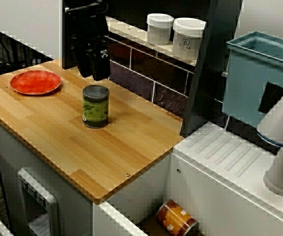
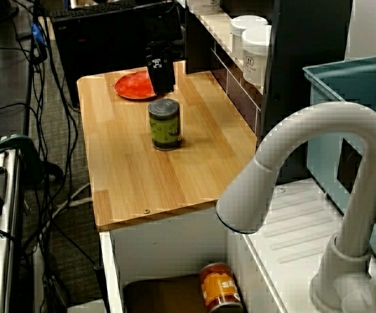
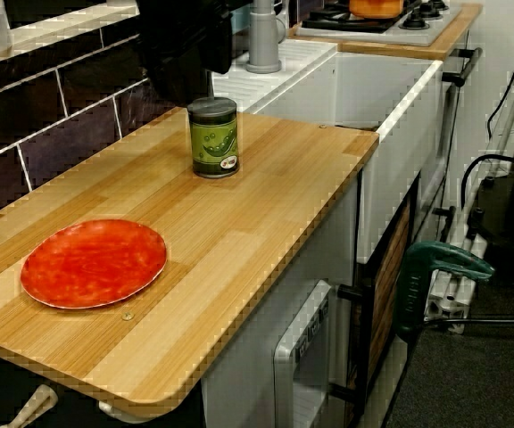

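- The view from the sink side: the black gripper (image 1: 94,73) hangs in the upper left of the frame, just above and behind the green can (image 1: 96,106); the two do not appear to touch; whether the fingers are spread or pressed together I cannot tell, as they read as one dark block.
- The same view: the can stands upright left of centre on the wooden counter (image 1: 117,157); a red plate (image 1: 35,81) lies at far left, apart from the can; two white jars (image 1: 188,38) sit on the shelf at top centre; an orange can (image 1: 177,219) lies on its side in the sink at the bottom edge.
- The view over the tap: the gripper (image 2: 162,86) sits above the green can (image 2: 165,124) in the upper middle, in front of the red plate (image 2: 130,87); the white tap (image 2: 305,140) fills the lower right; the finger state stays unreadable.
- The view from the plate end: the red plate (image 3: 95,263) lies at lower left; the green can (image 3: 214,136) stands upright at upper centre; the gripper (image 3: 182,89) is dark against the tiles, just left of the can's top.
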Controlling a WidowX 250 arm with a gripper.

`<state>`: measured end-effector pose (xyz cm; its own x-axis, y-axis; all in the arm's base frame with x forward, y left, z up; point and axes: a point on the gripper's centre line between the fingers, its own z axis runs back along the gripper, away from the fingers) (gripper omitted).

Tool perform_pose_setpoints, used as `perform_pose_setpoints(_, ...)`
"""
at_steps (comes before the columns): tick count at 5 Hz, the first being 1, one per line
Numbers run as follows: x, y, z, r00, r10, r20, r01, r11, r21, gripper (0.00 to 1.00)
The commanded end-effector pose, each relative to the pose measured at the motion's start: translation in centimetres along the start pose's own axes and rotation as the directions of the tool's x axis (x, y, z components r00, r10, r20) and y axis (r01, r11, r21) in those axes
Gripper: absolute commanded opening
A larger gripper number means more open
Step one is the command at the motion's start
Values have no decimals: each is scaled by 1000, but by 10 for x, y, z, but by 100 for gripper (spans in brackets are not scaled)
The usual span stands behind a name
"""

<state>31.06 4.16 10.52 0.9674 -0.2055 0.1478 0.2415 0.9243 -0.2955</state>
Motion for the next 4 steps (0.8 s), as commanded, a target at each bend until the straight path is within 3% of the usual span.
perform_pose_setpoints(1,25,-25,0,986,-162,-33,164,982,93,100)
perform_pose_setpoints(3,37,-41,-21,988,-143,-60,148,984,96,100)
perform_pose_setpoints(4,36,-33,-31,988,-146,-57,152,981,121,100)
